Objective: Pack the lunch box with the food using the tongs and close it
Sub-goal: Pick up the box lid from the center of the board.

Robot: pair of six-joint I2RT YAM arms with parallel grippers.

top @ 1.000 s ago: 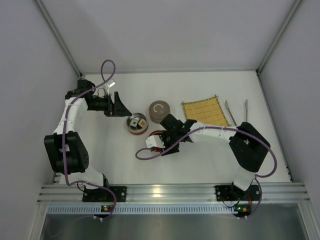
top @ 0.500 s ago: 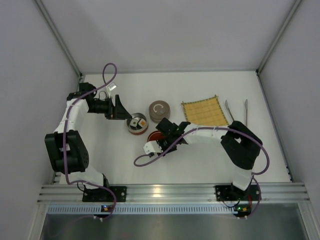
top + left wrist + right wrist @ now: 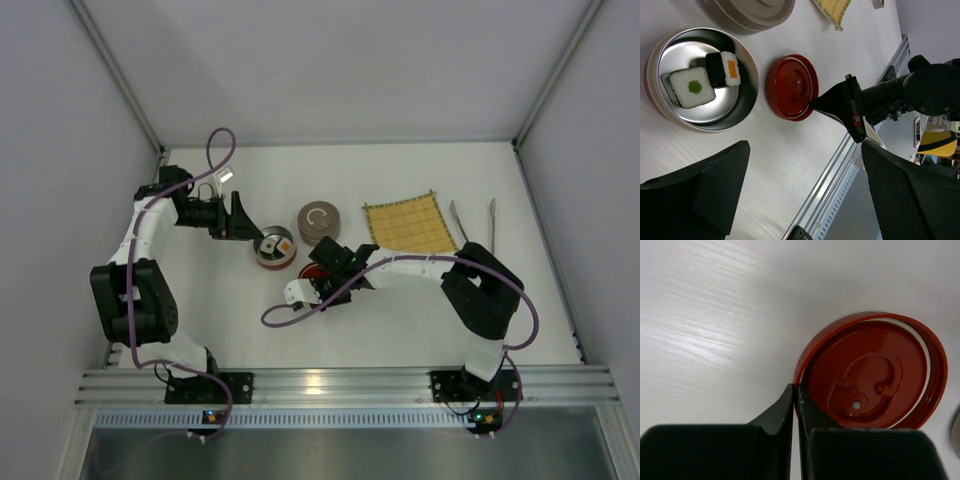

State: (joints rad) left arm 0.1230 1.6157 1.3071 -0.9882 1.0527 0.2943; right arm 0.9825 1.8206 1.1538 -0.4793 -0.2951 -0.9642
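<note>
The lunch box (image 3: 273, 250) is a round metal bowl (image 3: 735, 105) with a red outside, standing open. Inside it lie two pieces of the food: a white block with a green centre (image 3: 691, 87) and a dark-wrapped one with an orange centre (image 3: 723, 69). Its red lid (image 3: 315, 270) (image 3: 792, 87) lies upside down to the right of it. My right gripper (image 3: 322, 268) (image 3: 795, 387) is shut on the lid's (image 3: 875, 372) near rim, one finger inside and one outside. My left gripper (image 3: 247, 217) (image 3: 805, 150) hangs open just left of the box, holding nothing. The tongs (image 3: 461, 225) lie at the far right.
A yellow bamboo mat (image 3: 408, 224) lies between the lid and the tongs. A round tan container (image 3: 319, 222) (image 3: 750, 10) stands to the right of and a little behind the lunch box. The table's aluminium front rail (image 3: 840, 165) runs well in front of the lid.
My right gripper has closed its jaws onto the red lid's rim. The left arm shifted slightly and stays open.
</note>
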